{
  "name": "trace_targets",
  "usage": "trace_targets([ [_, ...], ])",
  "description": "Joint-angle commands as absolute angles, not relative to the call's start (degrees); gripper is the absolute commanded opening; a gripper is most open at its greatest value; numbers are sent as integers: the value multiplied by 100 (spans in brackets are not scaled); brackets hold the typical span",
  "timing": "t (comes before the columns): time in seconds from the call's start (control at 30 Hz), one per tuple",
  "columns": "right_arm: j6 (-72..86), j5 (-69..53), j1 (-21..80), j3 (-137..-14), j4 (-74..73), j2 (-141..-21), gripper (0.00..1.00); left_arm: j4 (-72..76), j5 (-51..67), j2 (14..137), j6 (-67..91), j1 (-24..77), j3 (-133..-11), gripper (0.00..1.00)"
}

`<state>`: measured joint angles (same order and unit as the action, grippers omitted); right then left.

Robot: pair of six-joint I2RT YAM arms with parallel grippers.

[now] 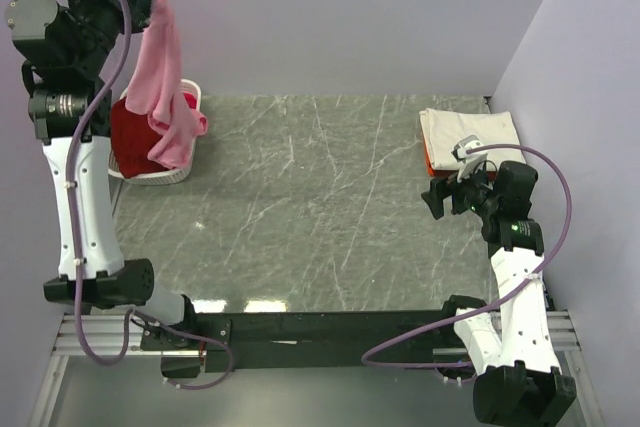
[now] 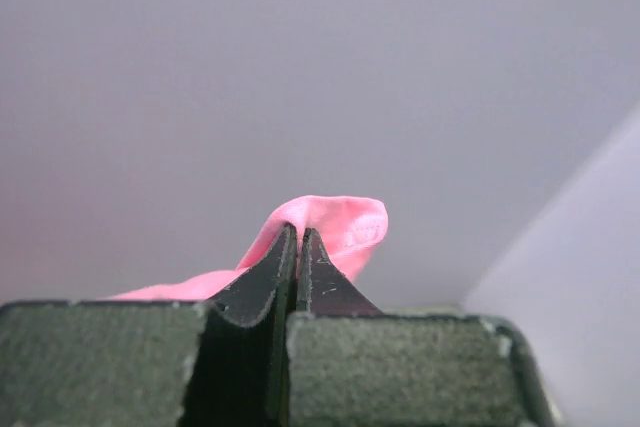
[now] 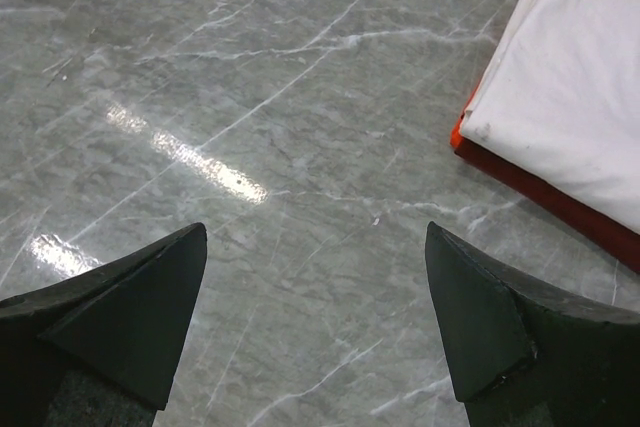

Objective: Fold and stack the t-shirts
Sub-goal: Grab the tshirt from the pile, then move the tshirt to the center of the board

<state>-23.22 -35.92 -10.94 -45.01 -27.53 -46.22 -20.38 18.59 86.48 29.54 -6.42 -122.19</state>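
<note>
Above the desk's (image 1: pixel 320 207) far left corner, the left claw (image 2: pixel 298 234) pinches the pink shirt (image 1: pixel 165 67), hanging straight down; the right claw (image 3: pixel 312 232), wide, sits well apart.

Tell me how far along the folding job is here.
Done: a cream shirt lies folded on an orange-red one, far right. In hand: the left tool is shut on the pink shirt, hanging over the basket. Left: folding it, plus the red cloth in the basket. The right tool is open, empty.

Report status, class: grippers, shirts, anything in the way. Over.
Left gripper shut on pink shirt, hanging over basket. Right gripper open, empty, beside folded stack. Nothing in the way.
</note>
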Motion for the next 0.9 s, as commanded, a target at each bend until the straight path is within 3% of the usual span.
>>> trace_targets([
  [0.0, -2259, -3507, -1143, -4641, -2505, -4614, 96, -1030, 2592, 8429, 3445, -186, -12471, 1],
  [0.6, -2285, -3384, -1230, -4614, -2461, -4684, 96, -509, 2848, 8182, 3859, 2521, -12172, 0],
  [0.87, -2276, -3305, -1265, -4623, -2443, -4685, 96, -782, 2760, 9017, 3648, 3918, -13429, 0],
])
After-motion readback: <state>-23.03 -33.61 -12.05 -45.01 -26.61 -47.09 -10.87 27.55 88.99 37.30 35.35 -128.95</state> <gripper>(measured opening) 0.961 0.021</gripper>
